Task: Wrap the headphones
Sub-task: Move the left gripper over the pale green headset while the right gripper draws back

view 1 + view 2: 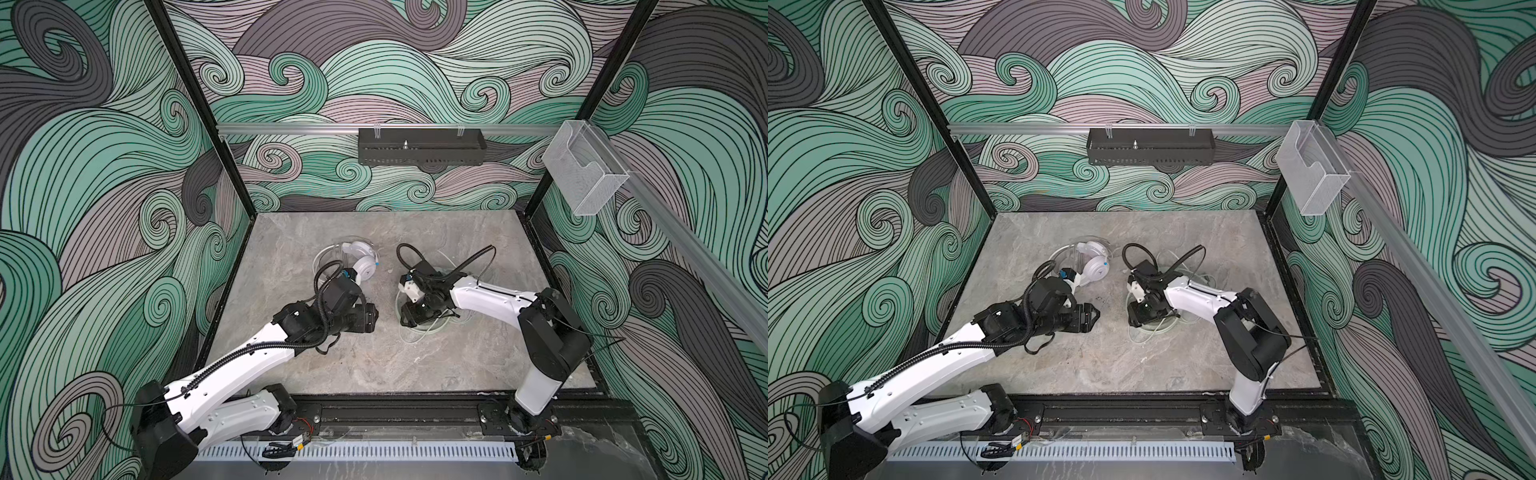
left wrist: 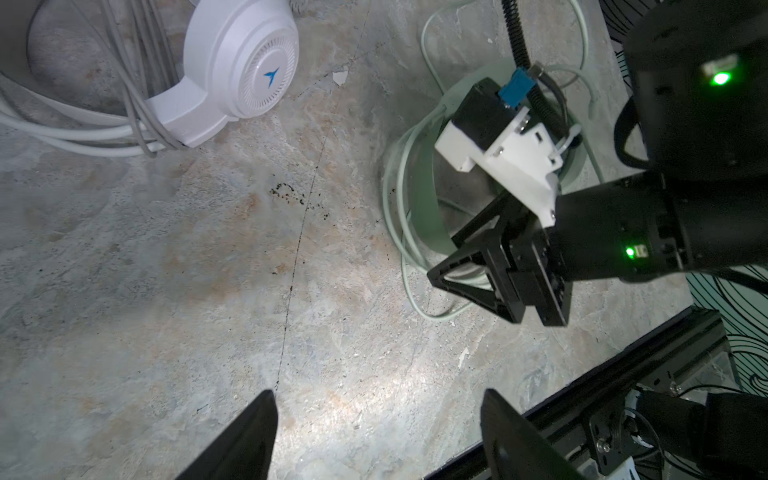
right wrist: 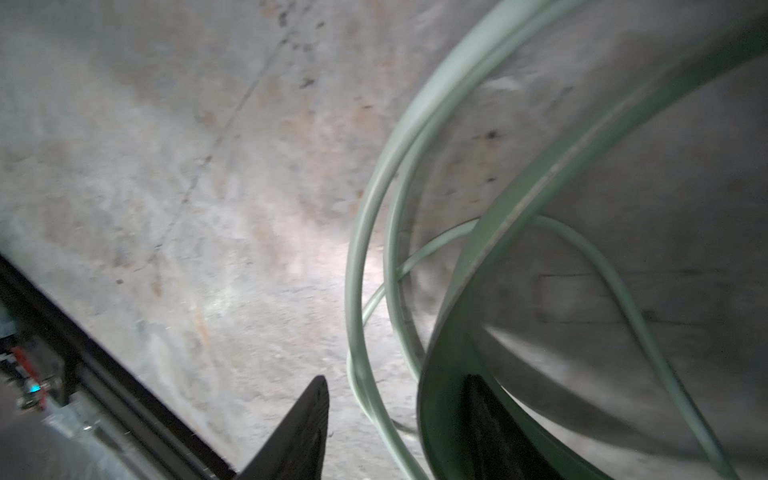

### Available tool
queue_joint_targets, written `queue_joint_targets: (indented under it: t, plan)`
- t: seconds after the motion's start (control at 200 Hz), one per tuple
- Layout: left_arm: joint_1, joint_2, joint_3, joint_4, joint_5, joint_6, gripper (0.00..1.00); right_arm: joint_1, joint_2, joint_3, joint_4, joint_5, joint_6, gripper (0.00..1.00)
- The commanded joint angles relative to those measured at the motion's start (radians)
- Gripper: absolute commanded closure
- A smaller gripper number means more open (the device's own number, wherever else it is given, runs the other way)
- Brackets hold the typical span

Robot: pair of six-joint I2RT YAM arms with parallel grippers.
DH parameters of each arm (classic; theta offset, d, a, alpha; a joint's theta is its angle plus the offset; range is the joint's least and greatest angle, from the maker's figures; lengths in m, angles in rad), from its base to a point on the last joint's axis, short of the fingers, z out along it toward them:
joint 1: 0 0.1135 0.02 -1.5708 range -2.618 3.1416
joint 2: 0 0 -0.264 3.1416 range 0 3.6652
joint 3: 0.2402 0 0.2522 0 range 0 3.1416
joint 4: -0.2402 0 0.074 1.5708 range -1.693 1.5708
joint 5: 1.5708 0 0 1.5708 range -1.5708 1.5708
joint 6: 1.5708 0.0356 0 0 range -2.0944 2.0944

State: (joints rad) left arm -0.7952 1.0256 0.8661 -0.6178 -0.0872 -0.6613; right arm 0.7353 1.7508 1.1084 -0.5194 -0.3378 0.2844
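The white headphones point(image 1: 365, 266) point(image 1: 1098, 266) lie at the back of the stone table, and their earcup point(image 2: 241, 66) sits beside loops of white cable point(image 2: 83, 133). The pale mint headphones point(image 2: 419, 195) lie to the right, mostly under my right arm in both top views. My right gripper point(image 3: 397, 399) point(image 1: 409, 318) is open. It straddles the mint headband point(image 3: 540, 187) and a strand of mint cable point(image 3: 365, 249). One finger is inside the band; the other stands clear of the cable. My left gripper point(image 2: 380, 415) point(image 1: 370, 318) is open over bare table, holding nothing.
More mint cable point(image 1: 405, 338) trails loose on the table in front of the right gripper. A black rail point(image 1: 395, 411) runs along the table's front edge. A black tray point(image 1: 419, 151) hangs on the back wall and a clear box point(image 1: 582, 174) on the right wall.
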Motion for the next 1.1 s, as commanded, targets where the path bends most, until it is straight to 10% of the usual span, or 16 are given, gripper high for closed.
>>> queue_joint_targets:
  t: [0.0, 0.145, 0.385, 1.096]
  plan:
    - [-0.001, -0.048, -0.030, -0.051, -0.067, -0.051, 0.22, 0.038, -0.033, 0.008, 0.099, -0.162, 0.129, 0.45]
    - [-0.001, -0.068, -0.056, -0.080, -0.067, -0.077, 0.20, 0.042, -0.105, -0.029, 0.209, -0.257, 0.203, 0.42]
    - [-0.003, -0.009, -0.090, -0.043, 0.010, -0.188, 0.08, -0.009, -0.349, -0.017, -0.075, -0.044, 0.061, 0.40]
    - [-0.110, 0.664, 0.309, -0.090, -0.081, -0.531, 0.08, -0.083, -0.822, -0.032, -0.261, 0.264, -0.137, 0.14]
